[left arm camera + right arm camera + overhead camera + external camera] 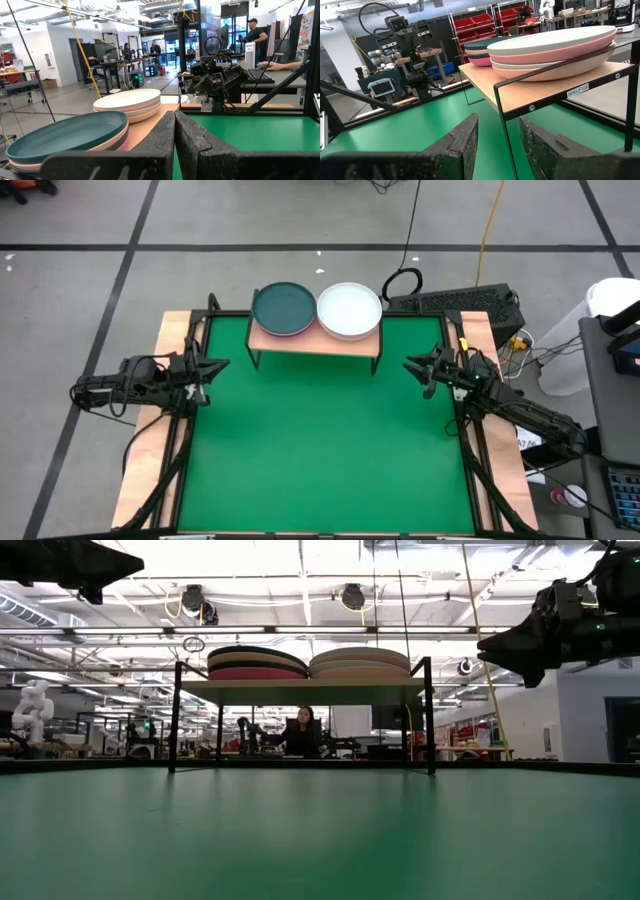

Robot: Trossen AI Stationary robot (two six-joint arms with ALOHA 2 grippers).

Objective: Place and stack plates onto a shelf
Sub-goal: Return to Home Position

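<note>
Plates (283, 308), high view: two stacks side by side fill the shelf (315, 343); arms sit at the tabletop (320, 440) edges, probably for clearance.
Low view: stacks level.
Left wrist: left end effector (174, 116) closed, empty.
Right wrist: right end effector (498, 122) parted, empty.

The left arm (130, 385) is folded back along the table's (320, 470) left edge. The left gripper (218, 365) points inward, its fingers pressed together. The right arm (520, 410) mirrors it at the right edge, and the right gripper (412, 366) points inward with its fingers apart. Both grippers hang above the surface.
</note>
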